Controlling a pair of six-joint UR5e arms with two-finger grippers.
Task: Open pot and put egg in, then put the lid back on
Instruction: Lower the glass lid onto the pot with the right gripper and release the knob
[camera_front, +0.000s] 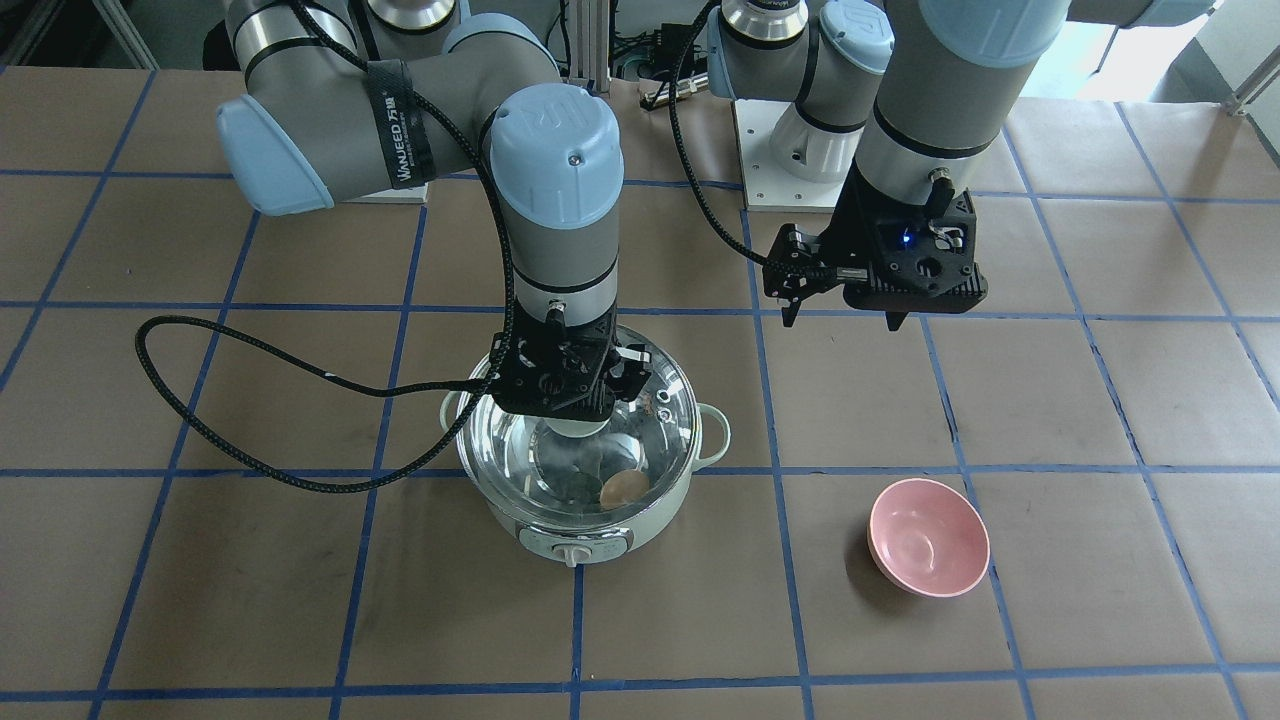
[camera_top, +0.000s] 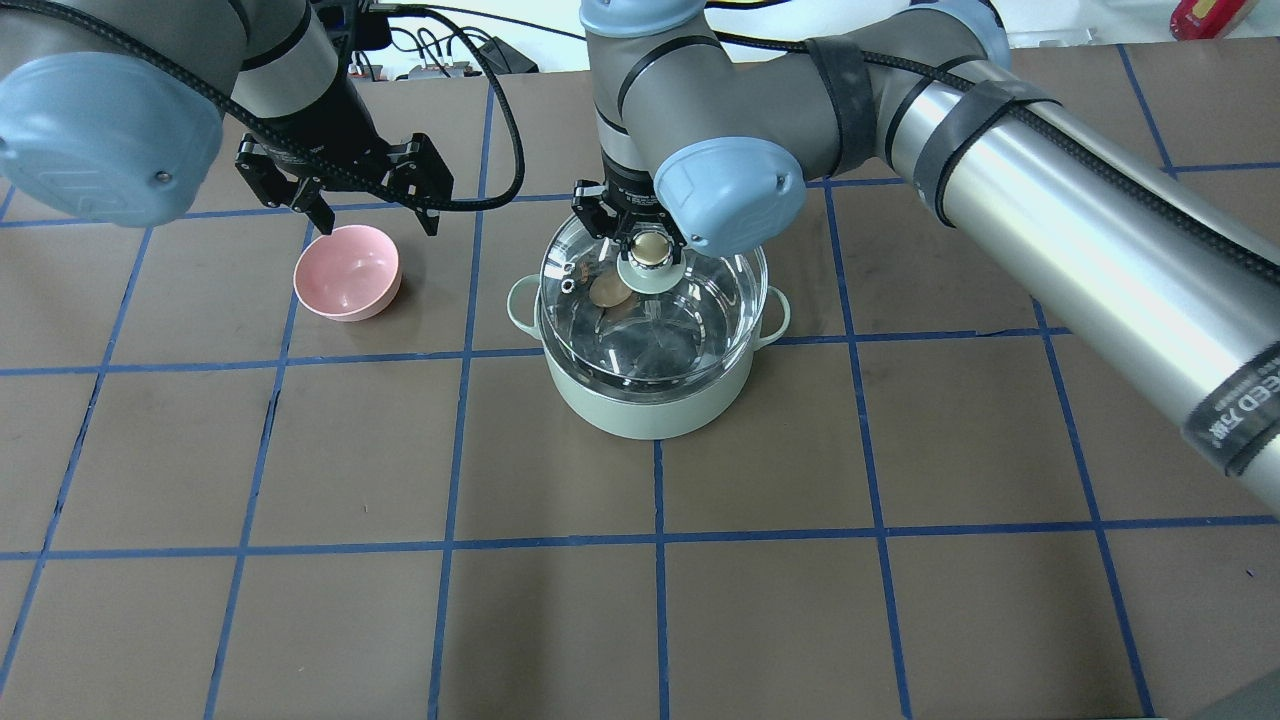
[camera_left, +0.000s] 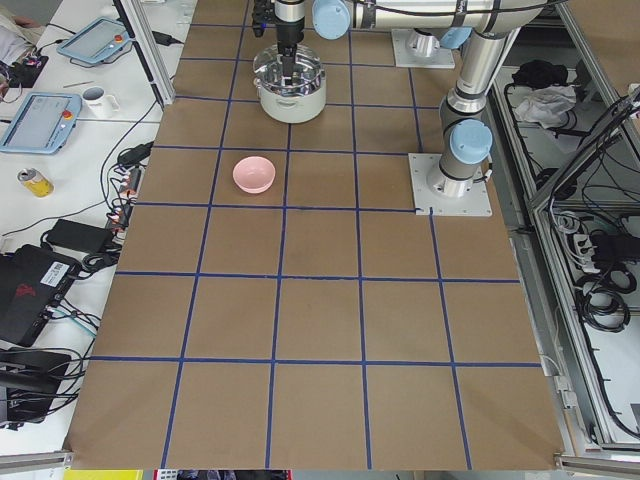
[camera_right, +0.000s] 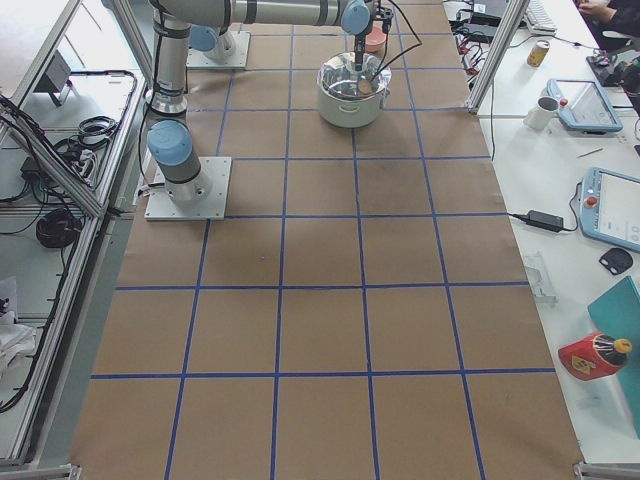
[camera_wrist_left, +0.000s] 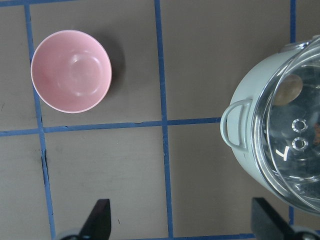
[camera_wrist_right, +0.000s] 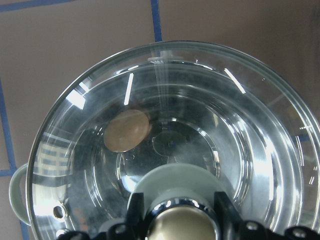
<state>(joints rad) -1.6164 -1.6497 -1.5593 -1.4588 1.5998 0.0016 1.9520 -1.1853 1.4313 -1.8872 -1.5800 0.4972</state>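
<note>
The mint-green pot (camera_front: 590, 525) stands mid-table, also in the overhead view (camera_top: 650, 405). The tan egg (camera_front: 622, 488) lies inside on the steel bottom, seen through the glass (camera_wrist_right: 126, 131). The clear glass lid (camera_top: 700, 300) sits over the pot's mouth, slightly off-centre; I cannot tell whether it rests on the rim. My right gripper (camera_top: 648, 240) is shut on the lid's beige knob (camera_wrist_right: 182, 227), with a finger on each side. My left gripper (camera_front: 840, 322) is open and empty, hovering above the table away from the pot.
A pink bowl (camera_front: 928, 536) stands empty on the table beside the pot (camera_wrist_left: 71, 71), under and in front of the left gripper. A black cable (camera_front: 250, 400) loops through the air above the table on the pot's other side. Blue tape lines grid the brown tabletop.
</note>
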